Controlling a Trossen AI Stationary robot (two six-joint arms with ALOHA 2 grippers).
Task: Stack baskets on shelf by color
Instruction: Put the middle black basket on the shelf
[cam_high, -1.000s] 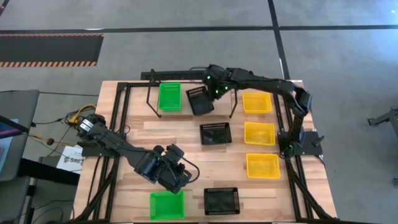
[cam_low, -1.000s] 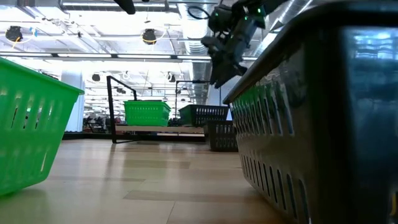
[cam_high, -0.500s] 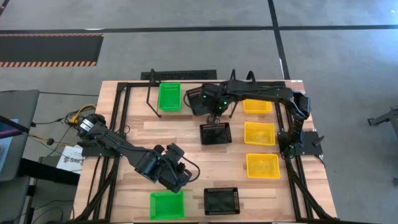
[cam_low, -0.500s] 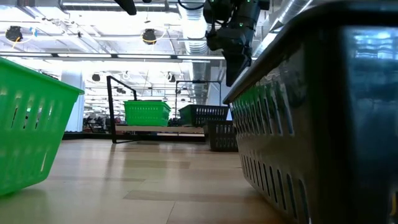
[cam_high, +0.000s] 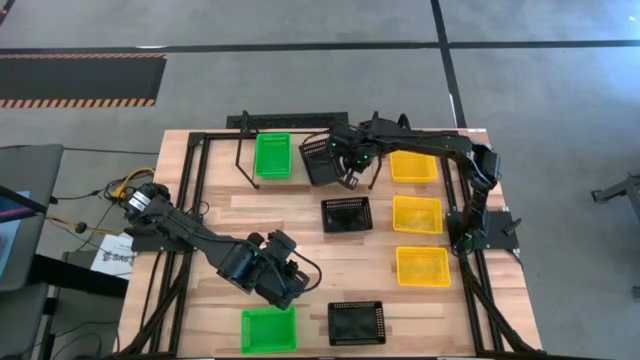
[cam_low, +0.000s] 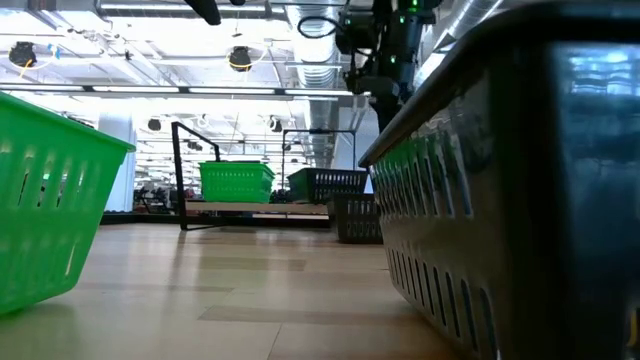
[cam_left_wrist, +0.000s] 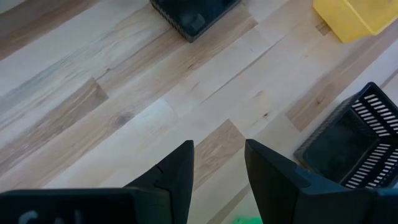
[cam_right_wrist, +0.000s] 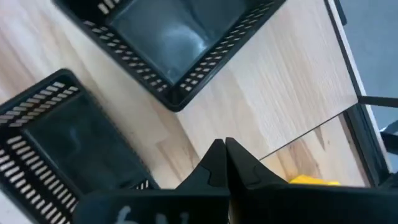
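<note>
The right claw is pinched shut and empty over the shelf, beside the black basket set there; it should be reopened before the desk's black basket is approached

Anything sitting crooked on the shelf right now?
Yes. The black basket on the shelf sits rotated, not square to the plank like the green basket beside it. The right gripper, shut and empty, hangs just past it. The left gripper is open over the table's near side.
</note>
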